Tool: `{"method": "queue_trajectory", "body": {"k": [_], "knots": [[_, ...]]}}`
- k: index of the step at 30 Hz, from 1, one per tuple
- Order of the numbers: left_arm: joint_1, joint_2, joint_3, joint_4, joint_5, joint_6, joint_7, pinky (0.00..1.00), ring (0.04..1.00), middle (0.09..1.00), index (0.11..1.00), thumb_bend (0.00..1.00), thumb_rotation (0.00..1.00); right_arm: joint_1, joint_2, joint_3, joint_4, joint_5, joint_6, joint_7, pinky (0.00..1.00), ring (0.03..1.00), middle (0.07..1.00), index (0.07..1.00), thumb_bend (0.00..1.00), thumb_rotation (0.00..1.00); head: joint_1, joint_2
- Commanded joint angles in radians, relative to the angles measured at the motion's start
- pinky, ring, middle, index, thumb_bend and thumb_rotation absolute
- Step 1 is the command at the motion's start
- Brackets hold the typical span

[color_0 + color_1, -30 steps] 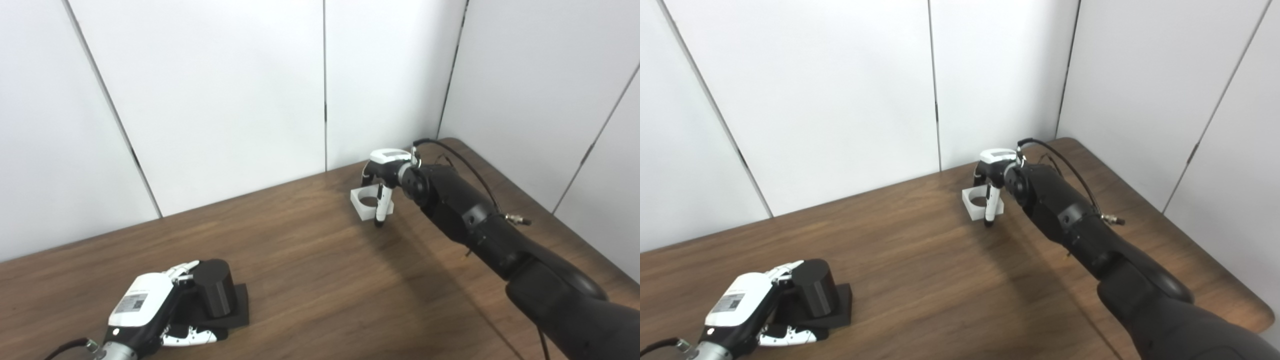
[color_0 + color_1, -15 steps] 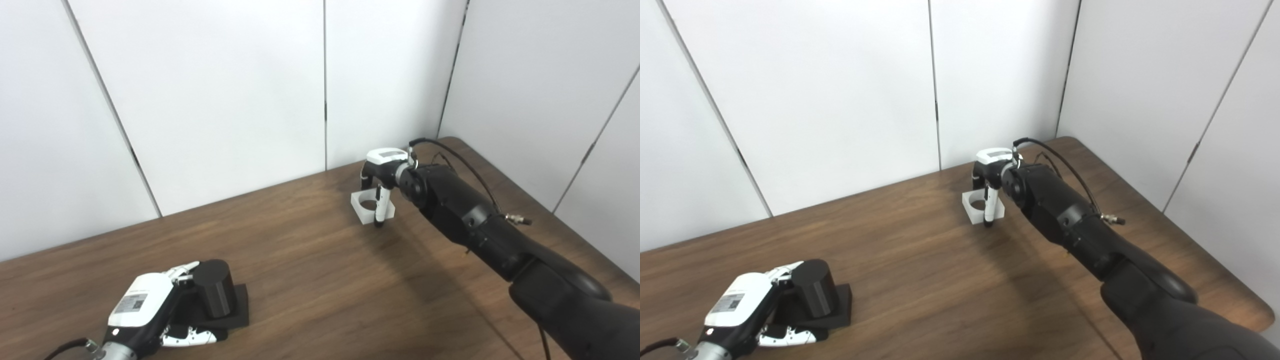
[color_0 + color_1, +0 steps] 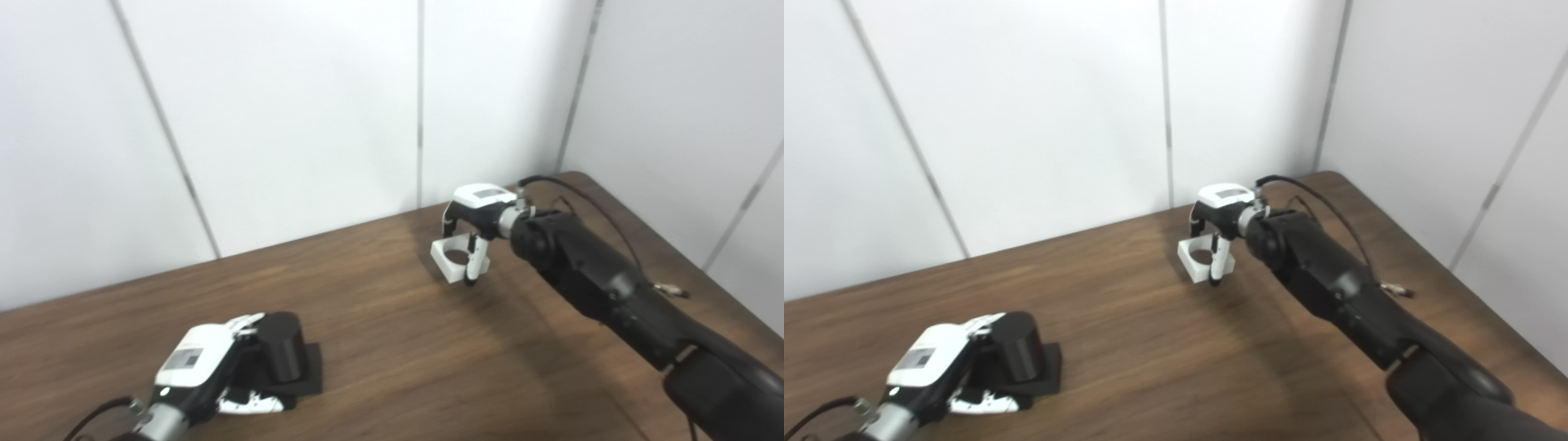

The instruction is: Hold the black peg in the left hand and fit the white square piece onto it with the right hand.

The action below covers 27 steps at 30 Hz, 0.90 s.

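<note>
Both hands are clamped: right hand (image 3: 471, 236) apparently lifts white square piece (image 3: 456, 262) slightly; left hand (image 3: 205, 367) holds black peg (image 3: 283, 352).

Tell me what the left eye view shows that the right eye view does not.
Left eye only: a wider strip of bare table to the left of the left hand. Right eye only: more table beyond the right arm, and more of that arm near the bottom edge. Both: the left hand closed on the peg, which stands on its black base, and the right hand gripping the piece near the far wall. Neither shows whether the piece is lifted.
</note>
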Motion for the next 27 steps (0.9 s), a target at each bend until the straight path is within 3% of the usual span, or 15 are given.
{"method": "queue_trajectory", "body": {"k": [1, 5, 16, 20, 27], "knots": [[0.075, 0.011, -0.082, 0.034, 0.069, 0.022, -0.160, 0.81, 0.891, 0.891, 0.492, 0.52, 0.07, -0.064, -0.042, -0.033, -0.068, 0.000, -0.018, -0.001, 0.81, 0.848, 0.761, 0.479, 0.52, 0.13, 0.024, 0.007], [0.072, 0.001, -0.088, 0.038, 0.074, 0.039, -0.160, 0.82, 0.899, 0.901, 0.493, 0.52, 0.08, -0.068, -0.029, -0.029, -0.130, -0.009, 0.000, 0.029, 0.85, 0.867, 0.769, 0.478, 0.52, 0.13, 0.080, 0.021], [0.055, -0.052, -0.101, 0.059, 0.070, 0.090, -0.163, 0.85, 0.917, 0.912, 0.492, 0.52, 0.08, -0.068, -0.012, -0.039, -0.258, 0.079, -0.102, 0.053, 0.78, 0.813, 0.744, 0.478, 0.52, 0.13, 0.307, 0.056], [0.050, -0.074, -0.107, 0.074, 0.081, 0.106, -0.152, 0.84, 0.914, 0.911, 0.492, 0.52, 0.08, -0.063, -0.009, -0.025, -0.314, 0.089, -0.149, 0.067, 0.79, 0.812, 0.730, 0.477, 0.52, 0.13, 0.344, 0.062], [0.039, -0.088, -0.118, 0.079, 0.081, 0.125, -0.155, 0.86, 0.922, 0.915, 0.492, 0.52, 0.08, -0.071, 0.025, -0.021, -0.404, 0.097, -0.161, 0.107, 0.80, 0.811, 0.737, 0.478, 0.52, 0.13, 0.354, 0.075]]}}
